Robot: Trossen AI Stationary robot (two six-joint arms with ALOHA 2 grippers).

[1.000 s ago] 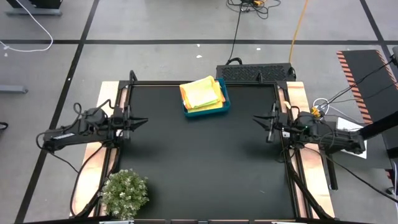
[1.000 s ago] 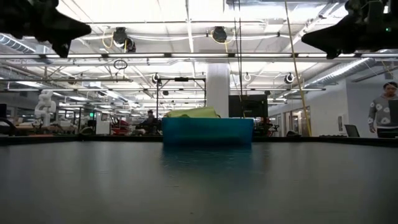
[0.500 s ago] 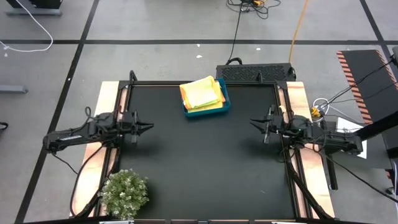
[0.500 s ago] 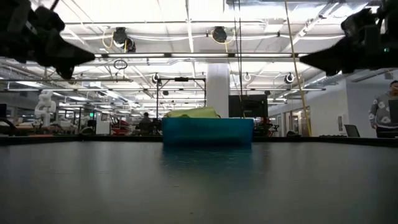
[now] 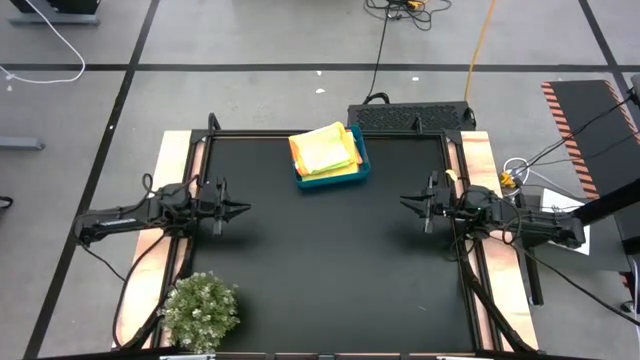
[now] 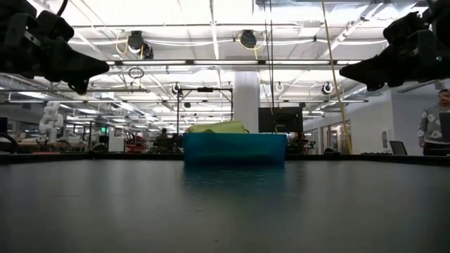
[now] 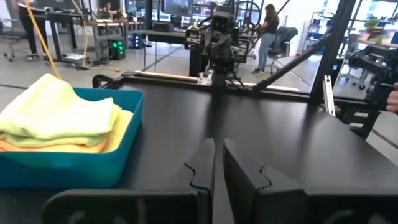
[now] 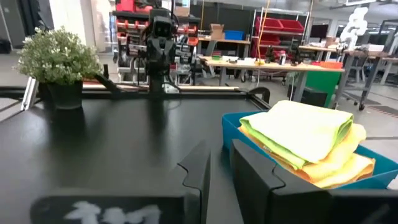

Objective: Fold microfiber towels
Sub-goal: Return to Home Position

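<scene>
Since the earlier frame both arms have crept inward and a little nearer. The left pincer (image 5: 240, 208) has slid from the left rail out over the black desk (image 5: 320, 270), and the right pincer (image 5: 405, 200) has eased in from the right rail. In the low view both now hang slightly lower and closer to the middle. Nothing else has shifted: the plant, the bin and its stack sit just where they were. At the near left corner stands the small bushy plant (image 5: 201, 310), well apart from everything else. Beyond it the dark top of the desk shows no loose cloth on it. About halfway back the two pincers face each other across the desk, well apart. Each has its fingers drawn together to a thin slit and carries nothing, as both wrist views show. At the far edge, near the middle, sits the blue bin (image 5: 362, 166). The microfiber towels (image 5: 326, 148) lie folded in it as a neat stack, lime green on top, yellow under it and orange at the bottom, rising a little above the rim. Farther off, in the room behind, a person (image 6: 440, 121) stands at the right. As I judge it, the folding and binning are done, since every towel in view is folded and stowed. What remains seems only for the arms to settle into their resting pose.
</scene>
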